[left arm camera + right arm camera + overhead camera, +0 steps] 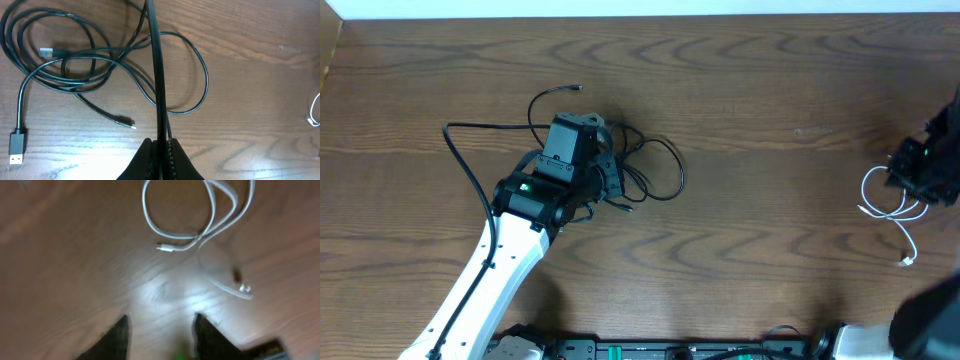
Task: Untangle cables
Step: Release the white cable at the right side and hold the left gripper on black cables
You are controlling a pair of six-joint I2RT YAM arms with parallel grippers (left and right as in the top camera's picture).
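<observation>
1. Nearest the left wrist camera, the left gripper (161,150) is clamped tight on one black cable (156,60), which runs taut from between the fingers toward 12 o'clock.
2. Black cables (640,170) lie in a loose tangle on the table (770,100), left of centre overhead, spreading from the gripper toward 3 o'clock, with one strand (470,160) trailing toward 9 o'clock.
3. At the 3 o'clock edge of the table lies the white cable (890,200), well apart from the black ones. The right gripper (160,330) hovers above it with its fingers parted and nothing between them; the cable sits toward 12 o'clock in its wrist view, and that view is blurred.
4. Judged step: the left arm is holding its strand still over the pile, while the white cable looks already separated and set down.
5. To do this well, the pull should be slow and along the strand's own line, so that the loops slide off instead of cinching. Watching the crossing near the USB plug (46,51) would show whether a knot is tightening.
6. Dragging the whole pile is the risk; lifting slightly could let the other loops fall away.
7. Count: two grippers; one white cable; black cables number at least two, judging by three plug ends seen in the left wrist view, though the exact number cannot be told from the overlaps.
</observation>
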